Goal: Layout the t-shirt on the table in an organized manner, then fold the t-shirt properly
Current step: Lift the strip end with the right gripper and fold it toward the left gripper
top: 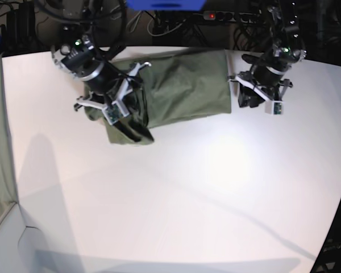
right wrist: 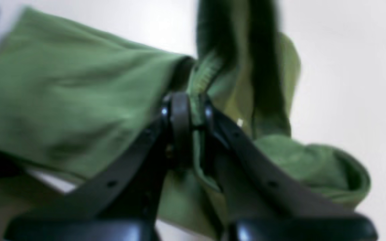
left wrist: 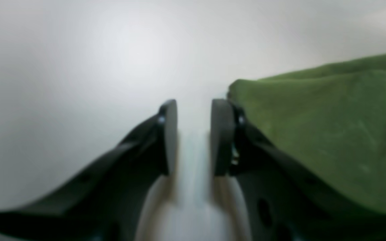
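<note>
While right hand (right wrist: 193, 110) pinches t-shirt (top: 184, 91) | left hand (left wrist: 194, 134) parted, empty

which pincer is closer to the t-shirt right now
Right. The right pincer is shut on the t-shirt. The left pincer is open over the table, just beside the shirt's edge.

Floor: dark floor (top: 176, 25) lay beyond the far rim, strewn with black cables (top: 153, 23).
Power strip: a strip (top: 227, 16) with a red lit switch sat among those cables.
Blue object: a blue shape (top: 165, 4) showed at the top edge.
Light: overhead light cast soft grey shadows low in the base view.
</note>
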Available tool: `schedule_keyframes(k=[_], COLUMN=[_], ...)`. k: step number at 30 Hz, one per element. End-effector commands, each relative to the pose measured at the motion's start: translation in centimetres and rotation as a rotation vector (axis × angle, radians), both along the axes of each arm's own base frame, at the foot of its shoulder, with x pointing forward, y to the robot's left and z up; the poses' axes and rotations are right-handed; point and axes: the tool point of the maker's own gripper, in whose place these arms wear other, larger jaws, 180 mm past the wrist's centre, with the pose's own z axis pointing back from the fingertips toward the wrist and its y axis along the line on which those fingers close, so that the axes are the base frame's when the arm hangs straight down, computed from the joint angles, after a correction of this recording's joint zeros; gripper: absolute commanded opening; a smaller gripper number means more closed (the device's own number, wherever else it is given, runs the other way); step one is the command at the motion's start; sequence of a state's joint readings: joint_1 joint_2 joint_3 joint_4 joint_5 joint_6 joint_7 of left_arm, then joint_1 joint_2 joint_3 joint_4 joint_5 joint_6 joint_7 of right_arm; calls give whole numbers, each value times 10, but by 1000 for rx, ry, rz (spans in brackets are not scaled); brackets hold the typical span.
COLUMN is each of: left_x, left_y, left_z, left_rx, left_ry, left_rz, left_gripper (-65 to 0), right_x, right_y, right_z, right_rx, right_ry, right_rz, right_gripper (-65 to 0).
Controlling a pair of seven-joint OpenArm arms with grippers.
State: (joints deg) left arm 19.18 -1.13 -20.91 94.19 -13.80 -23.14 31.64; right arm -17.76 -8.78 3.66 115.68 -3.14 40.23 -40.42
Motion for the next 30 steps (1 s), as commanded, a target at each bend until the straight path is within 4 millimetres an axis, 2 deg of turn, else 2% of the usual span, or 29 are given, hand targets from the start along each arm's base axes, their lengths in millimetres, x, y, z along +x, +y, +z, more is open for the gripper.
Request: schedule_keyframes(k=[1, 8, 11, 17, 21, 25, 30], left_x=[7, 6, 7, 8, 7, 2, 2], left_y=[3, 1, -9, -17, -20, -21, -20], left_z=[12, 9, 9, 9, 7, -5, -3], left_rx=[1, -7, -30, -56, -74, -81, -79], left_ry=[-47, -39, -40, -43, -37, -4, -9], left_rz=[3, 8, 10, 19, 34, 37, 38], left_gripper=[-480, -480, -480, -480, -480, -480, -480], right_x=[8, 0, -6, -11, -16, -26, -29], right_y=[12, 63, 85, 112, 126, 143, 158], right_z=[19, 36, 43, 51, 43, 31, 22], right_rx=[59, 171, 203, 224, 234, 254, 256], right_ry=[-67, -92, -98, -114, -84, -38, -10], right_rz=[18, 145, 208, 291, 330, 378, 426], right_gripper=[-650, -650, -650, -650, -650, -650, -650])
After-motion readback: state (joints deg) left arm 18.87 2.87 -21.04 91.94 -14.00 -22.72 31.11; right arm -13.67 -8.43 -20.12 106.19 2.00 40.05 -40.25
